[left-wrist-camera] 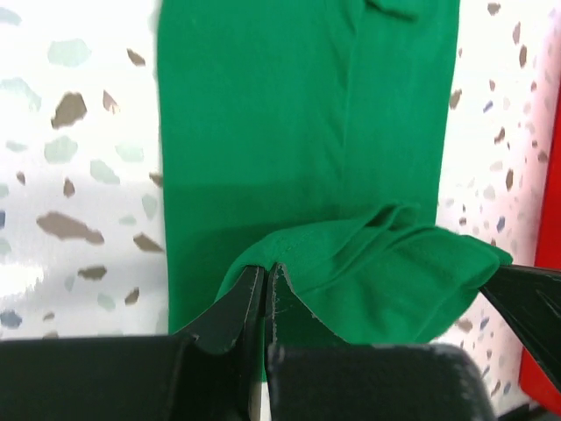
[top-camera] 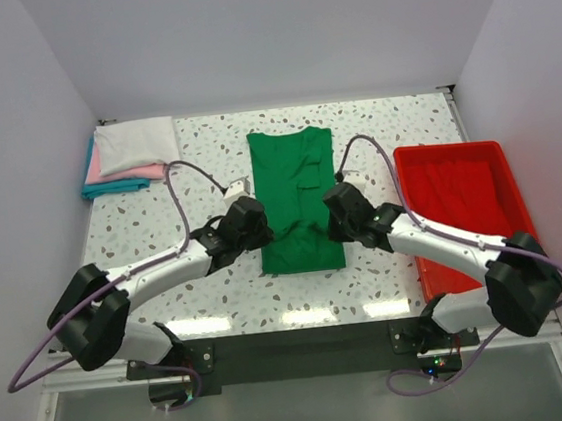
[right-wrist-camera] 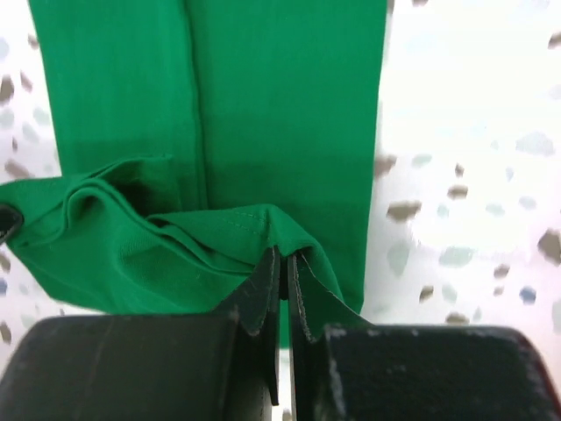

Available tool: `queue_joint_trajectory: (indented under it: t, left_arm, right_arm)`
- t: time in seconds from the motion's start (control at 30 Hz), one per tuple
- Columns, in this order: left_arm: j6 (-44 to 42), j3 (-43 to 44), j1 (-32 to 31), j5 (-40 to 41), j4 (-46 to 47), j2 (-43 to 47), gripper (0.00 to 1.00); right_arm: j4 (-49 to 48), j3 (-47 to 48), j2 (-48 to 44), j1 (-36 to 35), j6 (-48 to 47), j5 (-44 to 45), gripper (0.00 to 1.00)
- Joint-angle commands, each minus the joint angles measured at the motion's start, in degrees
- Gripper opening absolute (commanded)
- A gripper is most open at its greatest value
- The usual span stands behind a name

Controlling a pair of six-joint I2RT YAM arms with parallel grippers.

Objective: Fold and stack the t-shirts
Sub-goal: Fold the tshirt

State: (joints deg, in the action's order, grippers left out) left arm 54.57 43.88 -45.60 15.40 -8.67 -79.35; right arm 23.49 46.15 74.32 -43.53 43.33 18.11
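The bright green t-shirt (top-camera: 294, 184) lies as a long folded strip on the speckled table (top-camera: 152, 224), collar end far. My left gripper (top-camera: 252, 224) is shut on its near left hem corner (left-wrist-camera: 289, 250), lifted off the table. My right gripper (top-camera: 340, 214) is shut on the near right hem corner (right-wrist-camera: 263, 224). The hem sags in folds between the two grippers. In the left wrist view the left gripper (left-wrist-camera: 267, 274) pinches the cloth; in the right wrist view the right gripper (right-wrist-camera: 285, 259) does too. Folded white (top-camera: 136, 143), pink (top-camera: 126, 171) and teal (top-camera: 113, 186) shirts are stacked at the far left.
A red plastic tray (top-camera: 460, 192) stands at the right of the table, close behind my right arm; its edge shows in the left wrist view (left-wrist-camera: 545, 263). White walls close in the table on three sides.
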Motion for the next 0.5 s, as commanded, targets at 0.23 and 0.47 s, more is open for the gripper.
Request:
queue_joint_trajectory:
  t: [0.23, 0.47]
  left_arm:
    - [-2.4, 9.6, 7.6, -1.8, 11.5, -10.6, 0.0]
    - [-4.4, 14.6, 12.2, -5.0, 12.5, -15.5, 0.0]
  right_arm:
    - [-11.9, 10.7, 13.7, 11.3, -7.5, -5.1, 0.0]
    - [-12.1, 16.2, 19.0, 16.3, -8.2, -8.7, 0.0]
